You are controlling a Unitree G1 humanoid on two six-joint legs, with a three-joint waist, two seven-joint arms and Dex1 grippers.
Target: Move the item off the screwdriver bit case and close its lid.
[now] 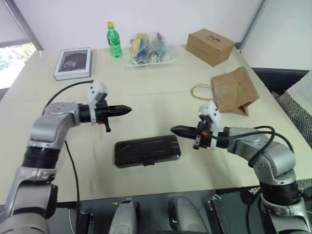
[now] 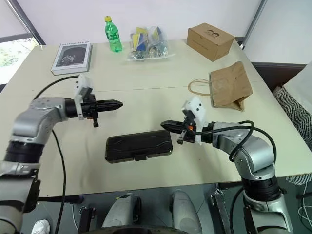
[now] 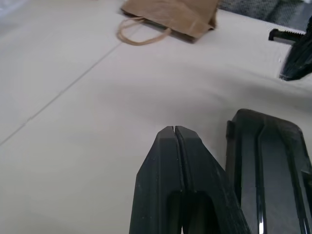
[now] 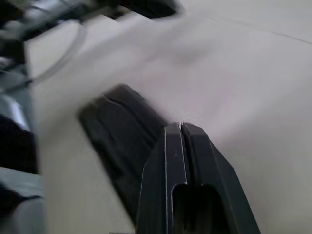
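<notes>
The screwdriver bit case (image 1: 147,151) lies at lower centre of the bench (image 1: 161,92), its lid (image 1: 146,147) down. The paper bag (image 1: 233,90) rests well apart at right. Both tools, left tool (image 1: 127,110) and right tool (image 1: 173,129), have fingers together, holding nothing. Judged nearly done: press the latch edge flat, then withdraw without dragging the case.

free: bare table (image 1: 146,97) all round shut case (image 1: 147,150) | obstacle: paper bag (image 1: 234,90) far right
</notes>
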